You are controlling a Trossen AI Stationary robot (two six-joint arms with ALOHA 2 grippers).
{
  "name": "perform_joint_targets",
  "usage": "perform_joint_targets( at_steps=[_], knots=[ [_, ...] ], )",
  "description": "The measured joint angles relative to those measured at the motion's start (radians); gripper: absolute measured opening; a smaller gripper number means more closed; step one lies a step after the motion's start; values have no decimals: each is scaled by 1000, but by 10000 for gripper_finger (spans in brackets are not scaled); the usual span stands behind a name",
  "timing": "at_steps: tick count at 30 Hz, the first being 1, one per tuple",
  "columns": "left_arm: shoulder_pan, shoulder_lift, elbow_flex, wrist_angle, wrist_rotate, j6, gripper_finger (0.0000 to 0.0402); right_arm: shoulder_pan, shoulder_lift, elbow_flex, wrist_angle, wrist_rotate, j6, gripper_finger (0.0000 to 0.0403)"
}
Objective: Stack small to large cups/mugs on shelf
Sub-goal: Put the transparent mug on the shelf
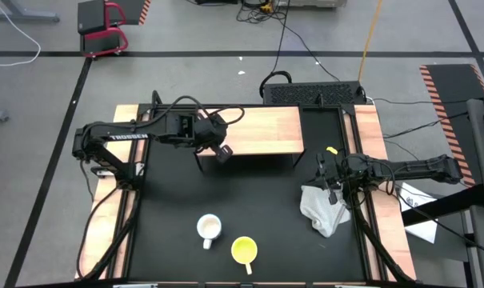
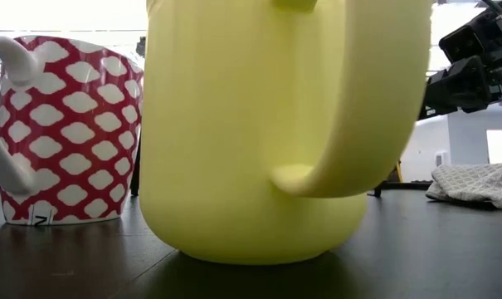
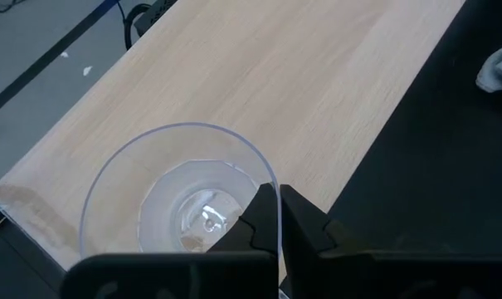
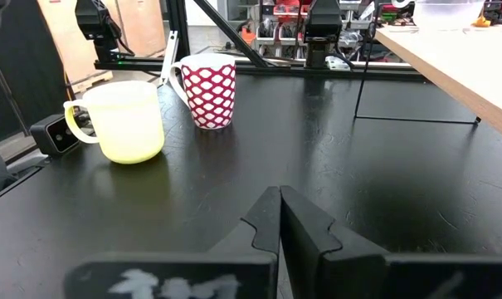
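Three cups in play. Clear glass cup [image 3: 180, 199] sits upright on the shelf [image 1: 258, 128], at the shelf's 8 o'clock corner in the high view, close to the front edge. Left pincer [image 1: 222, 152] is at that cup; in the left wrist view its fingertips [image 3: 263, 220] appear pressed together right at the cup's rim, but whether they actually clamp the glass wall or are just shut beside it, cannot tell.

White mug with a red-and-white pattern [image 1: 209, 229] stands on the black counter [image 1: 266, 208] at about 7 o'clock from the counter's centre, well apart from the shelf. Yellow mug [image 1: 244, 250] stands just beside it, toward 4 o'clock of the patterned mug, near the counter's front edge, handle pointing to 6 o'clock. Both upright and apart in the right wrist view (yellow mug [image 4: 122, 120], patterned mug [image 4: 209, 91]). Low view is filled by the yellow mug [image 2: 267, 133], with the patterned mug [image 2: 68, 129] behind it.

Right pincer [image 1: 328, 178] waits at the counter's 3 o'clock side, low over the surface, fingers closed with nothing between them [image 4: 280, 224]. White cloth [image 1: 322, 210] lies crumpled right beside it, toward 6 o'clock.
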Motion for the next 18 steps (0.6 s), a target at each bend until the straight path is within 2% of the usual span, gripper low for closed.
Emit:
perform_joint_targets(
  at_steps=[9, 18],
  knots=[
    [39, 0, 0, 2, 50, -24, 1, 0, 0, 0, 0, 0, 4, 0],
    [42, 0, 0, -1, 55, -22, 2, 0, 0, 0, 0, 0, 5, 0]
  ],
)
